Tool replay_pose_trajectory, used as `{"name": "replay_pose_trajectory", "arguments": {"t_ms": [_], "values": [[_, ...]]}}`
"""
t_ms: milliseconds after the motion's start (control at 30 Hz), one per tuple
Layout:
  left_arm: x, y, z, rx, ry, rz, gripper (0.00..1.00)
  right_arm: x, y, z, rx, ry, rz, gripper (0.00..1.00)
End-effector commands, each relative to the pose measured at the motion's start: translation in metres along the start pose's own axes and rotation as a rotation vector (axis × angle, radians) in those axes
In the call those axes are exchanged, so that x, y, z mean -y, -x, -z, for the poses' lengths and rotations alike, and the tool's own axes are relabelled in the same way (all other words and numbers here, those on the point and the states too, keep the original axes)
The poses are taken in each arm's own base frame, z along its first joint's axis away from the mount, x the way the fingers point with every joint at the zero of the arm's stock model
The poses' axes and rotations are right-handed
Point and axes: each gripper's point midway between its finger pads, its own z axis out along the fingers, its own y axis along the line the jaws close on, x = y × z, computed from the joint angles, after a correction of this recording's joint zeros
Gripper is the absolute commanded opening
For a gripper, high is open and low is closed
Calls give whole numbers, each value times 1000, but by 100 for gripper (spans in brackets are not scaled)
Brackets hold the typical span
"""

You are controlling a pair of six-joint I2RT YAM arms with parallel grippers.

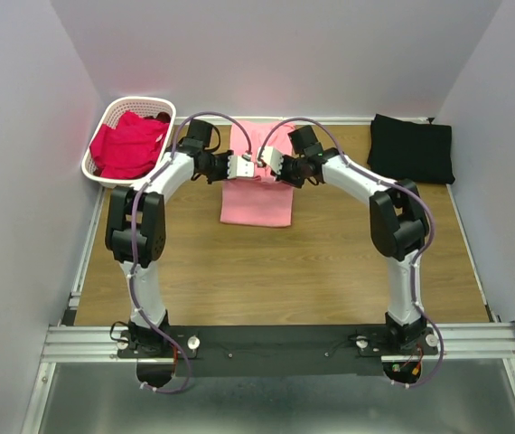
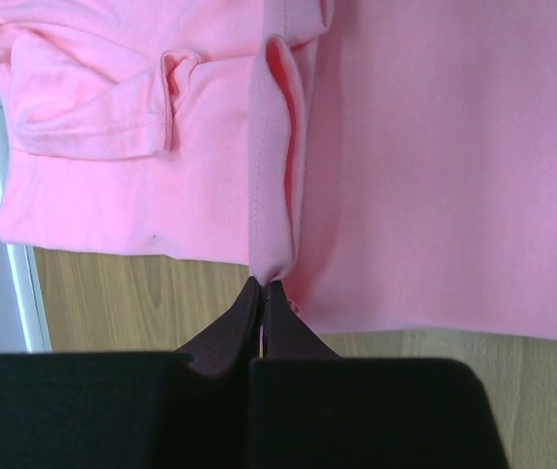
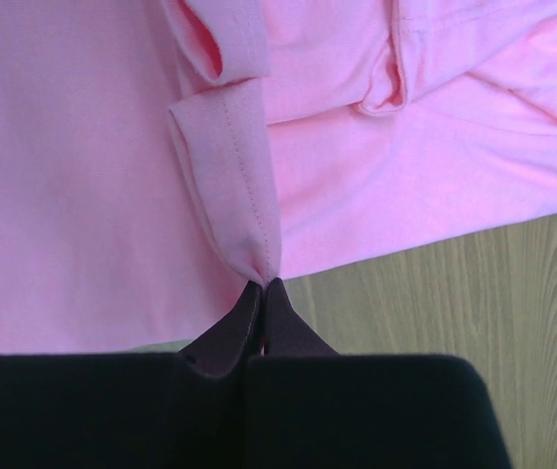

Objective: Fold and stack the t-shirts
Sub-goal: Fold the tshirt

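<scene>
Top external: left gripper (image 1: pixel 247 166) and right gripper (image 1: pixel 269 165), side by side, each pinch the pink t-shirt (image 1: pixel 257 206) edge; shirt lies lengthwise near-to-far.

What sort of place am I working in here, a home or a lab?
Most likely a lab test cell: plain walls box in a wood-grain table, both arms are bolted to an aluminium rail, and a basket of red t-shirts and a folded black t-shirt look staged.
</scene>
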Motion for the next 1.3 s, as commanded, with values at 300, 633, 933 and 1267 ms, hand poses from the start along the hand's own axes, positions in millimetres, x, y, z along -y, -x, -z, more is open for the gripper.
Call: {"name": "replay_pose_trajectory", "arguments": {"t_ms": [300, 633, 933, 1267], "values": [[-26, -17, -10, -6, 56, 16, 0, 24, -7, -21, 6, -12, 14, 1], [-37, -27, -15, -11, 79, 34, 0, 34, -6, -32, 9, -24, 19, 0], [-43, -36, -24, -28, 87, 40, 0, 41, -13, -41, -5, -35, 16, 1], [-59, -22, 7, 19, 173, 155, 58, 99, 13, 5, 56, -201, -143, 77]]}}
